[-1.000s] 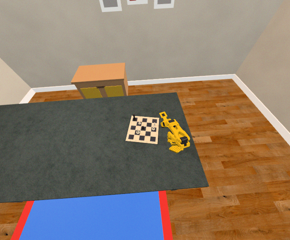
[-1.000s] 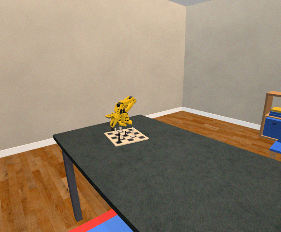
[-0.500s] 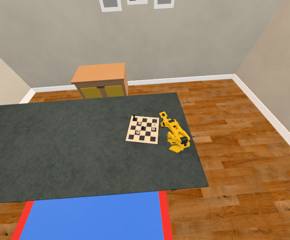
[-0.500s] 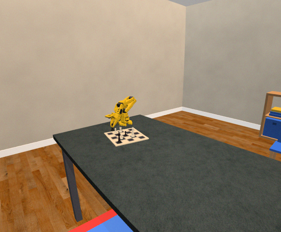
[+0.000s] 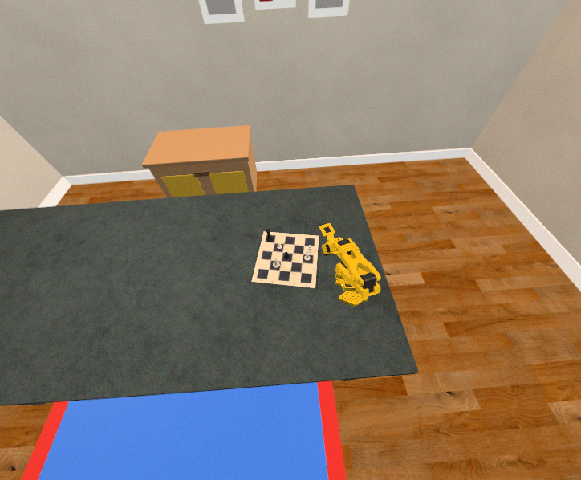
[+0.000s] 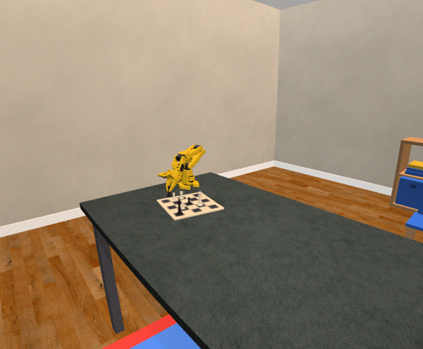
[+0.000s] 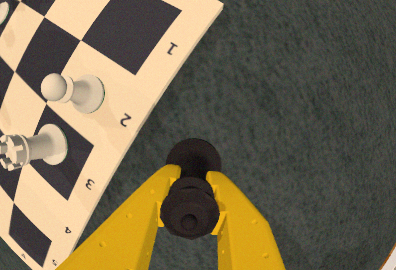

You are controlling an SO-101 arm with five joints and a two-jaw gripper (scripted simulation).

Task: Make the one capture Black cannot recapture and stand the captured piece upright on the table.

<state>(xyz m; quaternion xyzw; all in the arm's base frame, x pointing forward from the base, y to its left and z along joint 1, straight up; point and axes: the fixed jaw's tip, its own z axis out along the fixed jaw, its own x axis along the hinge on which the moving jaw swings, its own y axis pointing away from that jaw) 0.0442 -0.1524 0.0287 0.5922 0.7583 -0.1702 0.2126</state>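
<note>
Black queen [image 7: 190, 210], the captured piece, is sitting clenched between the two yellow fingers of your gripper [image 7: 192, 216], and you are looking almost straight down on its round head in the wrist view. Its base is showing just past the head toward twelve o'clock, so the long axis is running close to vertical and leaning slightly away from the camera. You are holding it over the dark green table [image 7: 306, 56], off the chessboard [image 7: 142, 10]; the board's nearest edge, the one carrying the rank numbers, is lying toward nine and ten o'clock from the queen. Whether the base is already touching the table cannot be told from these views. A white pawn [image 7: 72, 91] is standing on the board near the rank 2 mark, toward ten o'clock from the gripper, and a taller white rook with a notched top [image 7: 29, 146] is standing just beside it, toward nine o'clock. In the top view the yellow arm [image 5: 353, 268] is reaching along the board's right side, with more pieces standing farther in. The coming move is likely turning on that upright axis: you are lowering straight down and opening, so any lean in the piece is risking a topple on release.
</note>
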